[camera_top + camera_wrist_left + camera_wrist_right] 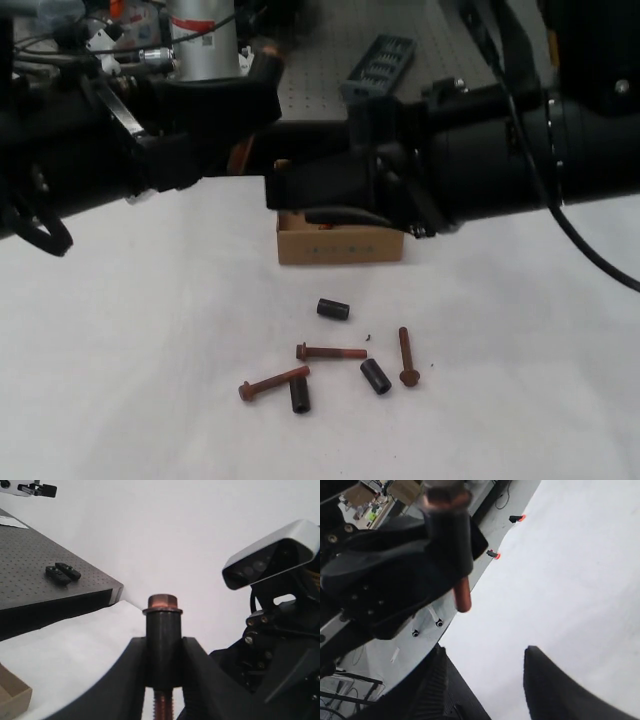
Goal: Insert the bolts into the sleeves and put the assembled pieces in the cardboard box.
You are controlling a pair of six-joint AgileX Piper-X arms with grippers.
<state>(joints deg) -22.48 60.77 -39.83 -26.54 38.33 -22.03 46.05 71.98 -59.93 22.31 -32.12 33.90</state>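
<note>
Left gripper (pixel 161 680) pinches a smooth black tube sleeve (pixel 161 645), held above the bench, with a coppery hex-flanged bolt (pixel 161 601) through it and the threaded end poking out below. Right gripper (pixel 485 690) is spread, empty, close by. An arm (pixel 500 150) blocks the top of the box (pixel 340 245). Loose bolts (pixel 332 351) and loose sleeves (pixel 333 309) lie scattered on the white sheet (pixel 150 330) near the box. A perforated metal plate (pixel 50 585) sits behind.

Cardboard box (pixel 340 243) at the back, under both arms. Just before it lies a lone sleeve (pixel 333 310). Nearer, three bolts (pixel 332 352) and two more sleeves (pixel 375 376) lie scattered together. Up between the left gripper (pixel 163 647) fingers, a gripped sleeve (pixel 162 655) with a bolt (pixel 162 602) through it.
</note>
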